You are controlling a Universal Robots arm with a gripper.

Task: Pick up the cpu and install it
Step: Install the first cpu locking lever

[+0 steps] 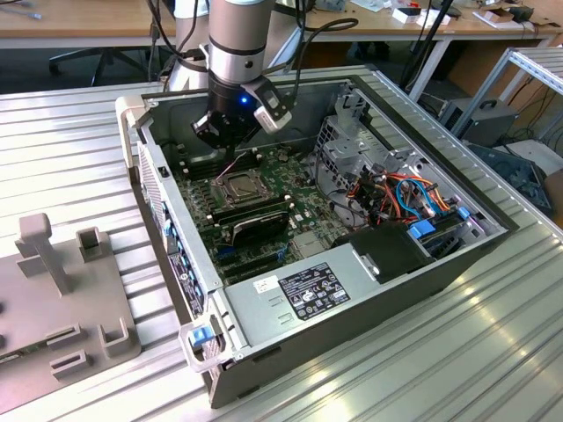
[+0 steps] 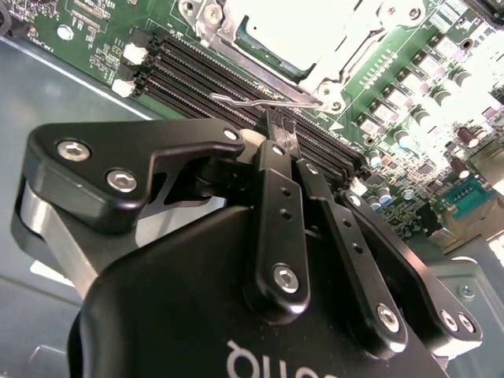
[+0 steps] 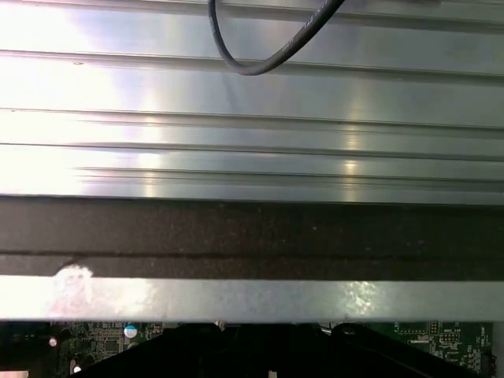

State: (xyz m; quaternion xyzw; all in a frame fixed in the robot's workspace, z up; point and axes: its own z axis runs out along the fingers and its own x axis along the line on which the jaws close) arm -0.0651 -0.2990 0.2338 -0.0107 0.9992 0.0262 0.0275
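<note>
The cpu point(image 2: 290, 31) lies flat in its socket on the motherboard point(image 2: 394, 75), bordered by the shiny retention frame point(image 2: 327, 79). It sits toward the edge of the open computer case point(image 1: 352, 303) at the exterior view's left, so I judge it seated. The hand point(image 2: 281, 130) hangs just beside the socket over the memory slots point(image 2: 197, 71), fingers clenched together with nothing visible between them. Its tips are right at the thin wire latch lever point(image 2: 236, 98), probably to work the lever and lock the frame, though I cannot tell whether they touch it.
</note>
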